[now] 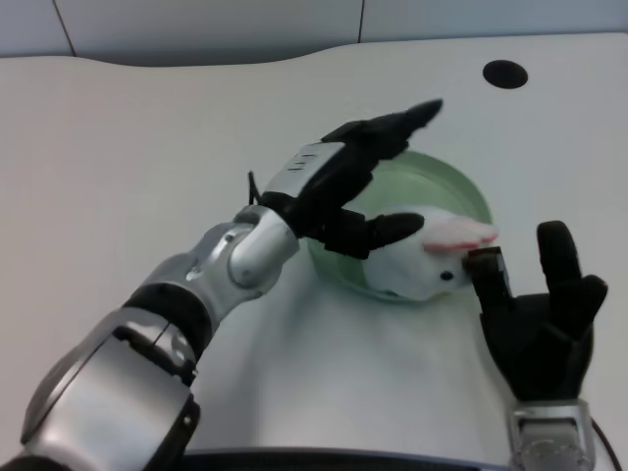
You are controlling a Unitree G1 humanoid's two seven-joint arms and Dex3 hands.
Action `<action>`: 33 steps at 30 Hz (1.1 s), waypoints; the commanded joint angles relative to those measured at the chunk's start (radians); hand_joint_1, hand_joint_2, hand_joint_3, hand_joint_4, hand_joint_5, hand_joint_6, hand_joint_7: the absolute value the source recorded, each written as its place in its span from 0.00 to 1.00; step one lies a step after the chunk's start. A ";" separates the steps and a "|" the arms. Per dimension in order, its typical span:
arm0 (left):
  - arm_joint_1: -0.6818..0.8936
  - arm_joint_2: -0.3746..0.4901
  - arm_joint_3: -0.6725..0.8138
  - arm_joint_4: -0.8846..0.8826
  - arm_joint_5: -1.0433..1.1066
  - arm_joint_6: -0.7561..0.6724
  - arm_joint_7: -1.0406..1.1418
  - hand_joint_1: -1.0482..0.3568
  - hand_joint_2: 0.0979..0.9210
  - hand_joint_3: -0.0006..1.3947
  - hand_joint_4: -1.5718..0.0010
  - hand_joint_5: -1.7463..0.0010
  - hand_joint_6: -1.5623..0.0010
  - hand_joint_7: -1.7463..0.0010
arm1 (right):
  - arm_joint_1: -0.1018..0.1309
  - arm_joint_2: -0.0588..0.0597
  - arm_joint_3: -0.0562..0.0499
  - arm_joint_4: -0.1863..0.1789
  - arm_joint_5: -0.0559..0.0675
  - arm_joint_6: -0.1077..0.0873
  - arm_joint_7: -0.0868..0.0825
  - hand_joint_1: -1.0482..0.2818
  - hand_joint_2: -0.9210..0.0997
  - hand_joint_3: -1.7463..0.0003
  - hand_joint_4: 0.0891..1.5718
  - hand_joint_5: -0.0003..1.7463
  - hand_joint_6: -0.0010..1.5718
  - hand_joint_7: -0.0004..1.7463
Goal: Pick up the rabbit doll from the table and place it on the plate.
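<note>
The white rabbit doll point(424, 263), with a pink ear, lies on the near part of the pale green plate point(469, 188), its head toward the right. My left hand point(351, 186) hovers over the plate's left side. Its fingers are stretched out and apart, pointing up and to the right, away from the doll. The thumb point(388, 232) lies against the doll's back end, and nothing is gripped between thumb and fingers. The hand and wrist hide the plate's left rim.
My right hand point(542, 314) stands at the lower right with its fingers up, close to the doll's head and the plate's near rim. A black round hole point(505, 74) sits in the table point(137, 147) at the far right. The table's curved far edge runs along the top.
</note>
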 commanded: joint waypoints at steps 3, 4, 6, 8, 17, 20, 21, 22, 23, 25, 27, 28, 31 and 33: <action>0.074 -0.019 0.272 -0.043 -0.351 0.002 -0.408 0.00 1.00 0.37 0.94 0.97 0.99 0.99 | 0.055 0.012 -0.004 0.069 0.000 0.023 -0.005 0.29 0.00 0.82 0.42 0.59 0.66 0.00; 0.088 -0.021 0.327 -0.057 -0.426 0.019 -0.489 0.00 1.00 0.34 0.93 0.96 0.98 0.99 | 0.052 0.010 -0.004 0.072 -0.001 0.024 -0.005 0.29 0.00 0.82 0.42 0.59 0.66 0.00; 0.109 -0.025 0.409 -0.082 -0.535 0.061 -0.610 0.01 1.00 0.31 0.90 0.95 0.98 0.99 | 0.047 0.006 -0.003 0.079 -0.001 0.027 -0.004 0.30 0.00 0.82 0.42 0.58 0.66 0.00; 0.128 -0.030 0.487 -0.110 -0.639 0.123 -0.723 0.03 1.00 0.29 0.89 0.95 0.98 1.00 | 0.043 0.002 -0.002 0.084 -0.001 0.030 -0.003 0.30 0.00 0.82 0.42 0.58 0.65 0.00; 0.264 -0.018 0.686 -0.248 -0.924 0.366 -1.099 0.06 1.00 0.31 0.92 0.97 0.99 1.00 | 0.037 -0.015 0.007 0.086 -0.013 0.039 -0.029 0.30 0.00 0.83 0.41 0.58 0.66 0.00; 0.333 -0.012 0.718 -0.260 -0.955 0.381 -1.162 0.08 1.00 0.33 0.88 0.95 0.98 0.99 | 0.036 -0.023 0.008 0.089 -0.014 0.045 -0.034 0.30 0.00 0.83 0.42 0.59 0.66 0.00; 0.342 -0.012 0.723 -0.262 -0.959 0.386 -1.169 0.08 1.00 0.34 0.87 0.94 0.97 0.99 | 0.036 -0.024 0.008 0.089 -0.014 0.047 -0.034 0.30 0.00 0.84 0.41 0.59 0.66 0.00; 0.347 -0.013 0.727 -0.265 -0.961 0.390 -1.173 0.08 1.00 0.34 0.87 0.94 0.97 0.99 | 0.036 -0.025 0.008 0.089 -0.014 0.048 -0.034 0.30 0.00 0.84 0.41 0.59 0.66 0.00; 0.372 -0.015 0.738 -0.267 -0.971 0.398 -1.181 0.08 1.00 0.34 0.87 0.94 0.97 0.99 | 0.037 -0.029 0.008 0.089 -0.015 0.049 -0.037 0.30 0.00 0.84 0.41 0.59 0.66 0.00; 0.427 -0.025 0.767 -0.276 -1.000 0.424 -1.203 0.09 1.00 0.35 0.88 0.95 0.96 0.99 | 0.041 -0.036 0.009 0.087 -0.019 0.046 -0.042 0.30 0.00 0.84 0.41 0.60 0.67 0.01; 0.464 -0.033 0.780 -0.292 -1.013 0.437 -1.207 0.09 1.00 0.34 0.88 0.95 0.96 0.99 | 0.042 -0.042 0.011 0.086 -0.023 0.046 -0.044 0.29 0.00 0.84 0.41 0.60 0.67 0.01; 0.470 -0.036 0.782 -0.298 -1.013 0.440 -1.206 0.09 1.00 0.34 0.87 0.95 0.96 0.99 | 0.043 -0.043 0.011 0.086 -0.025 0.047 -0.045 0.29 0.00 0.84 0.41 0.61 0.67 0.01; 0.526 -0.049 0.793 -0.320 -1.026 0.437 -1.226 0.09 1.00 0.33 0.87 0.95 0.94 0.98 | 0.039 -0.053 0.009 0.095 -0.025 0.061 -0.037 0.29 0.00 0.84 0.41 0.61 0.67 0.00; 0.539 -0.053 0.796 -0.330 -1.027 0.439 -1.229 0.09 1.00 0.34 0.87 0.95 0.94 0.98 | 0.038 -0.054 0.009 0.097 -0.025 0.063 -0.036 0.29 0.00 0.84 0.40 0.61 0.66 0.00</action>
